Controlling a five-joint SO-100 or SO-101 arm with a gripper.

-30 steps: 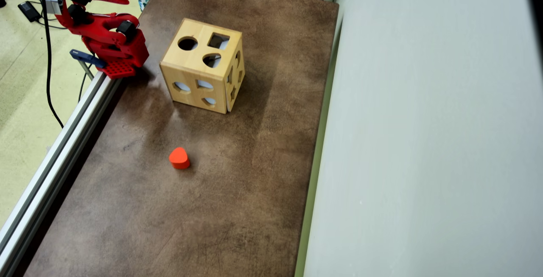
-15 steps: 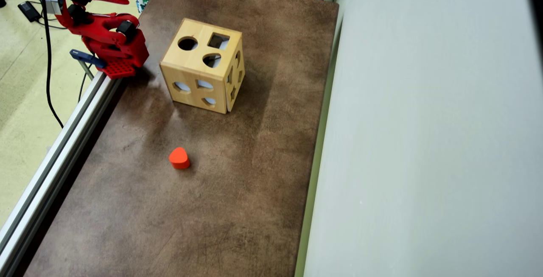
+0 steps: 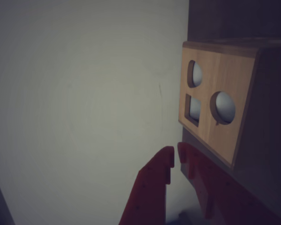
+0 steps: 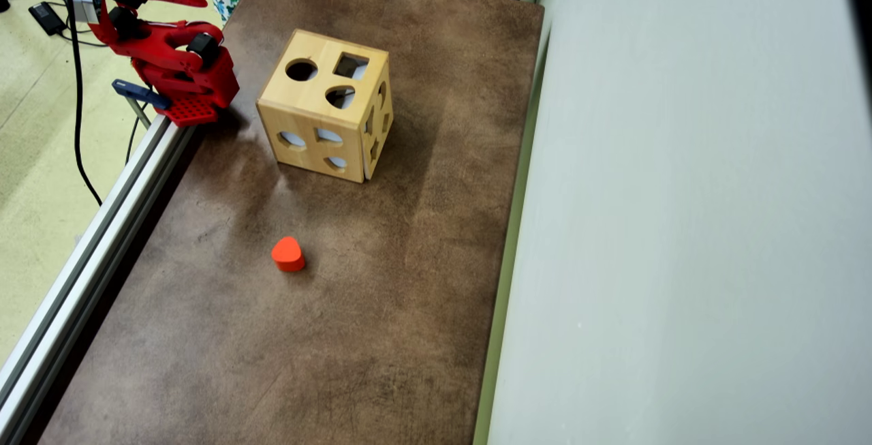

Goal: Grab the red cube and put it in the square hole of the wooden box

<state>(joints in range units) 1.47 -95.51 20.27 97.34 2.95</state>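
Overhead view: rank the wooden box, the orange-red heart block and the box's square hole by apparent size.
1. wooden box
2. orange-red heart block
3. square hole; it looks close to the heart block in size, so their order is unsure.

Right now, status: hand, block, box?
Hand shut, empty, parked by wooden box. No red cube in view; only heart block on table. Square hole clear.
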